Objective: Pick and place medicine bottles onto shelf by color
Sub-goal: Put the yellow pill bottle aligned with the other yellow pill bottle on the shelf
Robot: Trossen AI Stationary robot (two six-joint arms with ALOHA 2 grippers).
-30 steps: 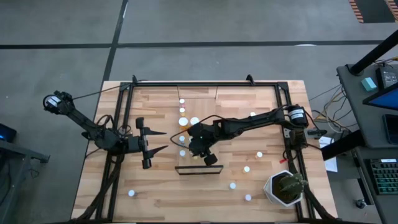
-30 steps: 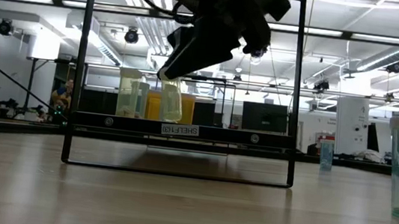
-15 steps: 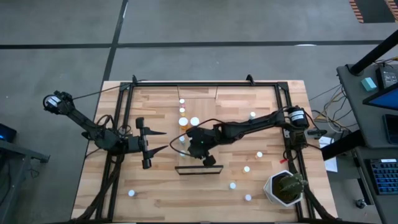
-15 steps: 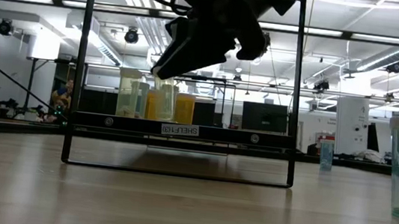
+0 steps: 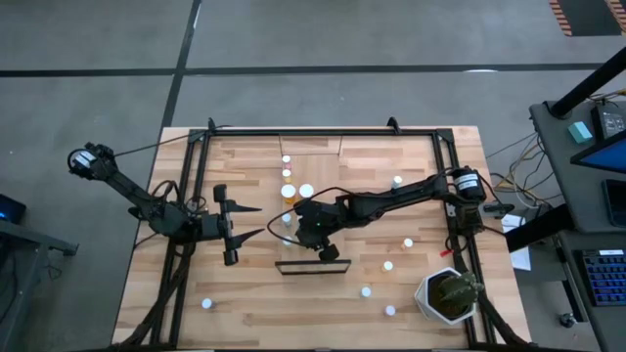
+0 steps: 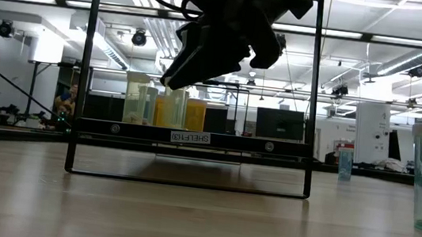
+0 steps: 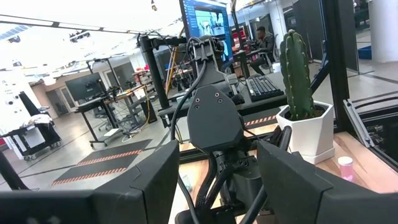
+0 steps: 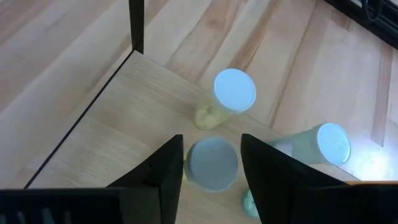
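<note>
The shelf point(image 5: 323, 161) is a light plank in the table's middle, with a dark rail at its near end. Greenish and orange medicine bottles point(image 6: 137, 102) stand on it in a row. My right gripper point(image 5: 291, 227) slants down over the shelf, open, with its fingers on either side of a greenish bottle's white cap point(image 8: 212, 163). That bottle point(image 6: 174, 108) stands upright on its base on the shelf. I cannot tell whether the fingers touch the cap. My left gripper point(image 5: 254, 221) waits open above the table's left part, holding nothing.
Loose white-capped bottles point(image 5: 387, 265) stand on the table right of the shelf, and one point(image 5: 206, 303) stands near the front left. A potted cactus point(image 5: 450, 295) is at the front right corner. A black metal frame point(image 6: 81, 72) surrounds the shelf's end.
My right gripper has tipped and turned a little over the shelf. The greenish bottle under it has gone from tilted to upright, has shifted closer to the row of bottles, and now stands on the shelf.
</note>
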